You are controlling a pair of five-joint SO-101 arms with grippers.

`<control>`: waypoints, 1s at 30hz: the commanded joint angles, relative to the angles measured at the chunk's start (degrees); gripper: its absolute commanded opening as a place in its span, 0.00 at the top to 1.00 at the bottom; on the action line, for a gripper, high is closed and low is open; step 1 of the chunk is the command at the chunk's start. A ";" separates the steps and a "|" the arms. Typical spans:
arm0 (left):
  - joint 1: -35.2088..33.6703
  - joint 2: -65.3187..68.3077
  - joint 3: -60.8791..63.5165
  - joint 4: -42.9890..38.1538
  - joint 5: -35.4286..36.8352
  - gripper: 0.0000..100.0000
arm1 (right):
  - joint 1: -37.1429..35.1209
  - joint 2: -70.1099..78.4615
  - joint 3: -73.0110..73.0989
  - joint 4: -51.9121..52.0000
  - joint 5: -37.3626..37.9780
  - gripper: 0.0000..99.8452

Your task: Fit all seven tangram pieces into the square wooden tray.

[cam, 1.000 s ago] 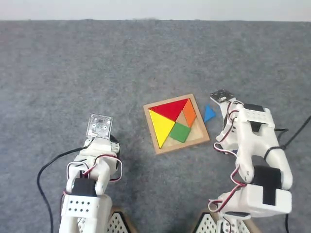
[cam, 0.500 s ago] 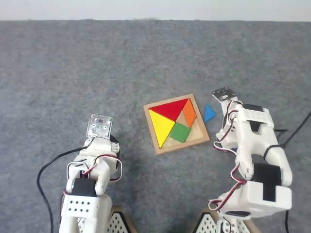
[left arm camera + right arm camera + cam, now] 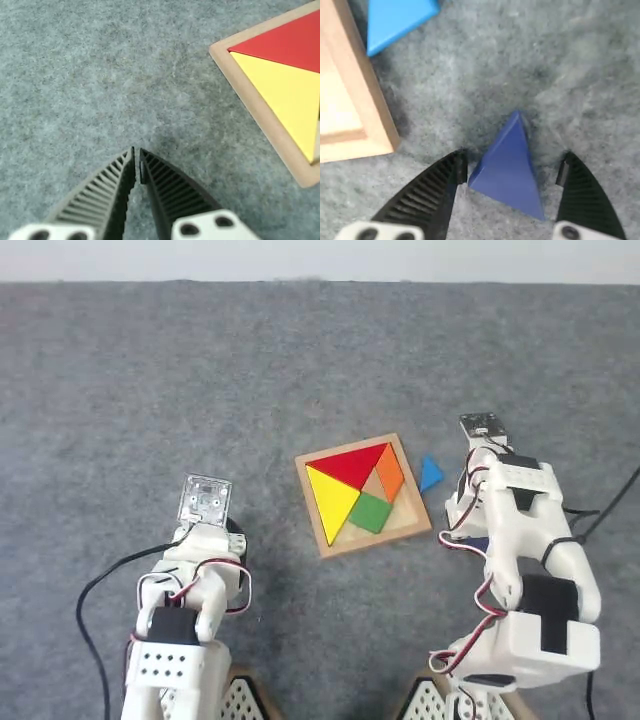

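Though half-hidden from above, a dark-blue triangle (image 3: 512,150) lies on the felt bench (image 3: 580,75) inside the wide right gripper (image 3: 512,169), at the wooden tray's (image 3: 312,502) four o'clock; left gripper (image 3: 136,160) pinched shut.

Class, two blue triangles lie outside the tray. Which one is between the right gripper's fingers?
The dark blue triangle, flanked by the open right gripper. The lighter blue triangle lies farther off, beside the tray.

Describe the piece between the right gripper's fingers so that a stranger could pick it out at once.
Find the square wooden tray on the grey mat and look just past its near right corner. A small dark blue triangle lies flat there, between the open fingers of the right gripper. The light blue triangle, closer to the tray, is the only other loose piece.
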 commanded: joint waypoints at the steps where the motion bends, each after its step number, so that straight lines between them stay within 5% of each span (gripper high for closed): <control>1: -0.18 -0.70 -1.10 0.00 0.26 0.99 | 0.84 -0.13 -0.26 -0.13 -0.79 0.71; 11: -0.18 -0.70 -1.10 0.00 0.26 0.99 | 0.92 -0.66 -0.62 5.05 20.40 0.71; 30: -0.18 -0.70 -1.10 0.00 0.26 0.99 | -1.45 -0.13 -0.35 6.02 22.86 0.71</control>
